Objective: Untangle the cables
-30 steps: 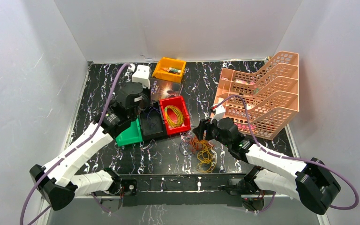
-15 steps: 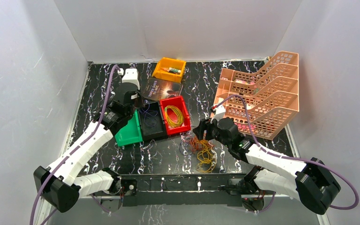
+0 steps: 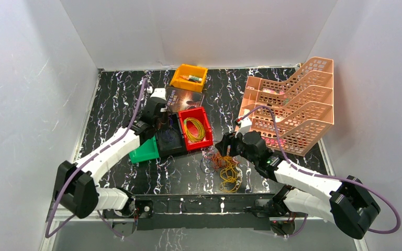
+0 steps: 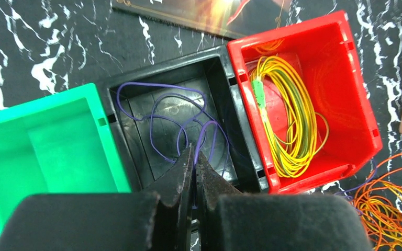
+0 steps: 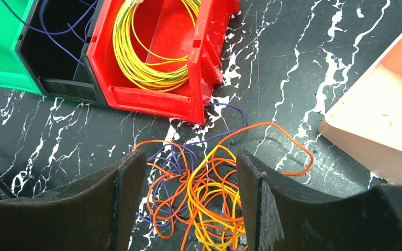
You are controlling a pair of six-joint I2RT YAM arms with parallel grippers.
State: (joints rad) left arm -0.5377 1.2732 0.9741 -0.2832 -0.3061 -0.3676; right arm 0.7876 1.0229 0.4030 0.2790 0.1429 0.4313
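Observation:
A tangle of orange, yellow and purple cables (image 3: pixel 227 170) lies on the black marble table in front of the red bin (image 3: pixel 204 137). My right gripper (image 3: pixel 224 146) hovers open just above it; in the right wrist view the tangle (image 5: pixel 209 198) sits between the spread fingers (image 5: pixel 131 188). A purple cable (image 4: pixel 157 99) loops inside the black bin (image 4: pixel 162 70). My left gripper (image 4: pixel 193 152) is above that bin's far side, shut on a strand of this purple cable. A coil of yellow cable (image 4: pixel 288 120) rests in the red bin (image 4: pixel 345 78).
A green bin (image 3: pixel 145 150) adjoins the black bin (image 3: pixel 170 138) on the left. Behind them lie a dark book (image 3: pixel 184 98) and an orange bin (image 3: pixel 188 77). A pink stacked tray rack (image 3: pixel 293 104) fills the right side. White walls enclose the table.
My left arm has come down, bringing its gripper over the black bin. The right arm and the tangle have not moved.

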